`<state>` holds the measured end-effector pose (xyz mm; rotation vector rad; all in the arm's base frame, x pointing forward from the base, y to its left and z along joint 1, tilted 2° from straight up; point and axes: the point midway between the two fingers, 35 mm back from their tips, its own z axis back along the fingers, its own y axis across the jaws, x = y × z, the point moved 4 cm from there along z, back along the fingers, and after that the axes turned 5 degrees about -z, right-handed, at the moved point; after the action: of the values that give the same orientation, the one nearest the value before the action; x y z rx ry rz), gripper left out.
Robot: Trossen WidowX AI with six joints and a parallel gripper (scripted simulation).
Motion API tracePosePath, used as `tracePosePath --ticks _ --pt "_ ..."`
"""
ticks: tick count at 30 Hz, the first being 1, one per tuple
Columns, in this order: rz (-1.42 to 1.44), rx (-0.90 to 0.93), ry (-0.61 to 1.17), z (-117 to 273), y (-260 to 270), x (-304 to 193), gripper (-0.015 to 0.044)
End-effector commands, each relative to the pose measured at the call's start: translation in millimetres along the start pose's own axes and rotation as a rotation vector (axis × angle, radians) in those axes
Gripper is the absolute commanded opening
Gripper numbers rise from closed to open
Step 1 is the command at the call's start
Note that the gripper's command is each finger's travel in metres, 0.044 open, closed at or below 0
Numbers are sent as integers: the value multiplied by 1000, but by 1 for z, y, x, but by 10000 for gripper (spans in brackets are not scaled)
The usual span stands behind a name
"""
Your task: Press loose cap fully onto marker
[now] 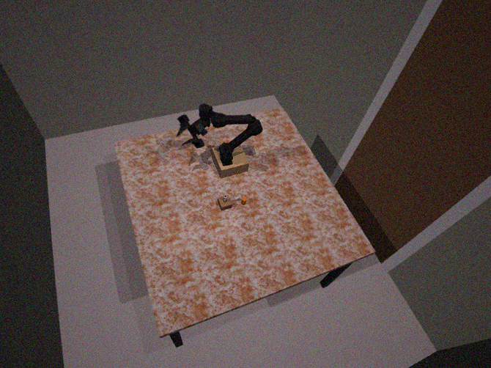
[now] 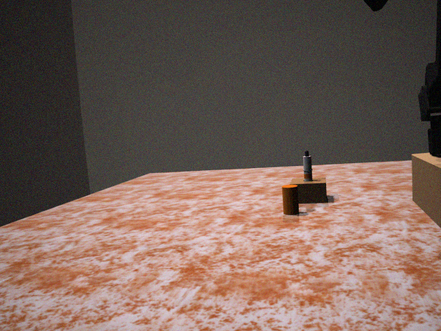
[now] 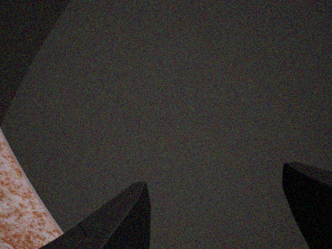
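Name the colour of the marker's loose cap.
The marker cap is orange, showing best in the exterior view.

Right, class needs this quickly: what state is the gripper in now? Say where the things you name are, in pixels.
Gripper (image 1: 180,139) (image 3: 217,185): open, fingers apart, nothing held between them.

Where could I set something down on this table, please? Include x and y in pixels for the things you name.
Try the wide stretch of table (image 1: 240,269) (image 2: 178,267) between the holder block (image 1: 225,207) (image 2: 312,192) and the edge opposite the arm. It is crowded between block, cap (image 1: 243,200) (image 2: 290,200) and arm base (image 1: 234,169) (image 2: 425,181).
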<state>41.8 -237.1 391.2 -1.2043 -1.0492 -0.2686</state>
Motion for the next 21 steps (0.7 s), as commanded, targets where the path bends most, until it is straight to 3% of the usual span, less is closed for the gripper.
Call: tracePosePath --ticks 1,10,21 --pt "-346 211 51 -37 48 -2 241" --pt "-814 561 347 -71 168 7 241" --pt "-1011 758 880 -40 304 19 241"
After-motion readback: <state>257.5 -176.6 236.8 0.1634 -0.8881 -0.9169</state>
